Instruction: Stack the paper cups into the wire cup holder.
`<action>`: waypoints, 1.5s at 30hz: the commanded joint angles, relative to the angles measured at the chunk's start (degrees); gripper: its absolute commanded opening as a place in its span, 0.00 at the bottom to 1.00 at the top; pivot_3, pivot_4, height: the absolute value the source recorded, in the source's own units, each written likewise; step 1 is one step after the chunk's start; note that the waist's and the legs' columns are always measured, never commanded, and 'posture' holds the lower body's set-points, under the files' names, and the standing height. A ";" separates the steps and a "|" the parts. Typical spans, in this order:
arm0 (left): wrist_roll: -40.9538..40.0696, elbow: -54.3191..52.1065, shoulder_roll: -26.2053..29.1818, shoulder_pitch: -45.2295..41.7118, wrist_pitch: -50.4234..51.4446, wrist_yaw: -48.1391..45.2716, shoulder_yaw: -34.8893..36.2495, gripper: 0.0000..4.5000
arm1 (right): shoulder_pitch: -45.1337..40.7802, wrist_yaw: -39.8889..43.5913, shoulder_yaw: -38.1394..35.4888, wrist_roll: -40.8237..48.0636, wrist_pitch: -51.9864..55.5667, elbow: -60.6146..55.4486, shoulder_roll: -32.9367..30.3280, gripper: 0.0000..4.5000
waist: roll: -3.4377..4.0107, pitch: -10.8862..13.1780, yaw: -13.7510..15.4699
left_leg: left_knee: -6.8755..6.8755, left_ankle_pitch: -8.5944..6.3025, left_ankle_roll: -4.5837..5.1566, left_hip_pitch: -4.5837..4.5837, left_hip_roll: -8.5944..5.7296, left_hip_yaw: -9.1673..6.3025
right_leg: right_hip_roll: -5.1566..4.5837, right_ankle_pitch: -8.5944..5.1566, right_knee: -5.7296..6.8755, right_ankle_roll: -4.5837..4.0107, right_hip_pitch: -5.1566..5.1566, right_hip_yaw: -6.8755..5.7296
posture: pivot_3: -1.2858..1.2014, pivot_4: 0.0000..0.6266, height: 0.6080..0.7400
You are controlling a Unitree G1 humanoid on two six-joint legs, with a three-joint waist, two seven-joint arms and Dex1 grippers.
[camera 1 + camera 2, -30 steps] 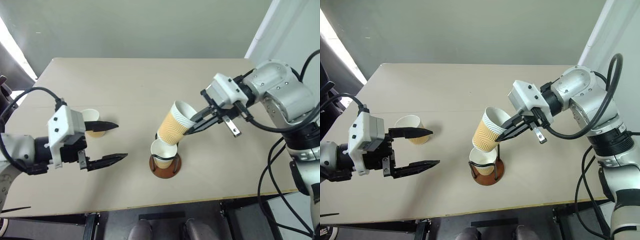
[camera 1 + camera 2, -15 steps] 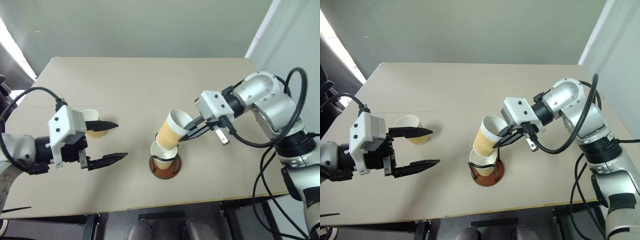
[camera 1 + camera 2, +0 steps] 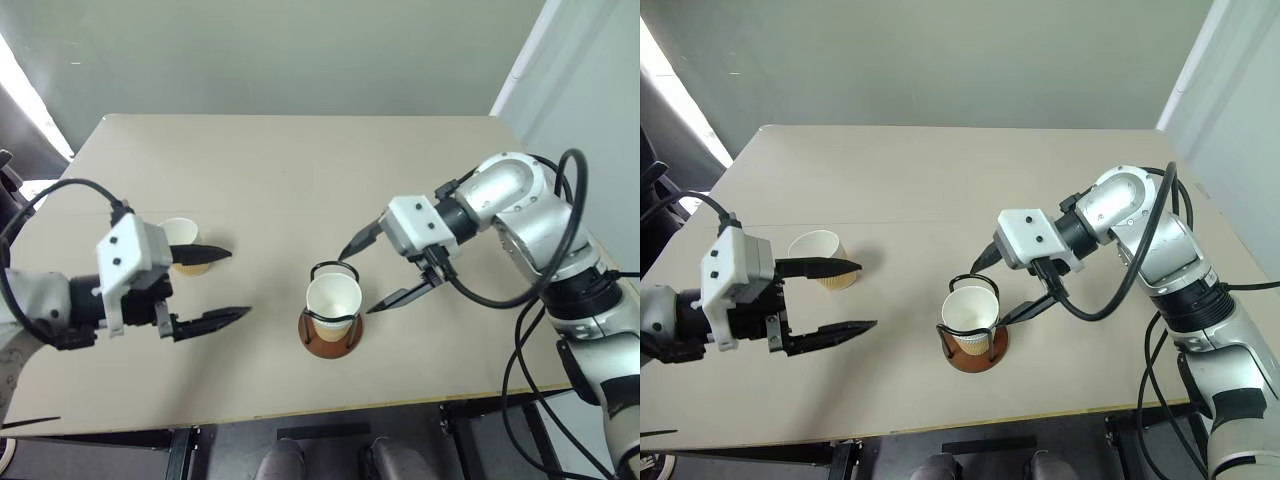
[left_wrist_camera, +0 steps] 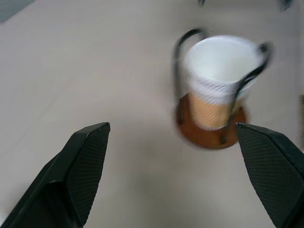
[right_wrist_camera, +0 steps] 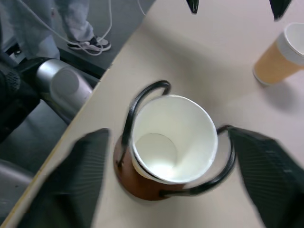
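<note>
We found the wire cup holder [image 3: 331, 335], a round reddish-brown disc base with thin black bent-wire loops, standing near the front edge of the beige tabletop [image 3: 300, 170]. Inside its loops sat the nested paper cups [image 3: 332, 300], tapered, white at the rim and inside, pale tan-yellow outside, upright with the mouth open upward; we could not tell from above how many were nested there. The left wrist view showed a ribbed white band above the tan wall of the cup below it.

The right pincer [image 3: 371, 276] stood just beside the holder on its right, its two black fingers spread wide, one at the holder's far side and one at its near side. It gripped nothing and no finger touched the cups.

A single paper cup of the same kind [image 3: 820, 256] lay well to the left of the holder. The left pincer [image 3: 852, 296] was near it, fingers wide apart and empty, the upper finger reaching over that cup; whether it touched we could not tell.
</note>
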 commanded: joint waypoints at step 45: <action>40.11 51.90 -5.43 -38.83 -29.61 -9.96 -34.90 0.01 | 12.84 -18.17 -28.95 19.47 17.83 -4.19 -12.50 1.00 | 0.04 -0.10 0.15 | 0.14 0.26 -0.13 -0.78 -0.09 -0.05 | -0.06 0.13 -0.05 0.32 -0.75 0.14 | 0.52 0.24 1.00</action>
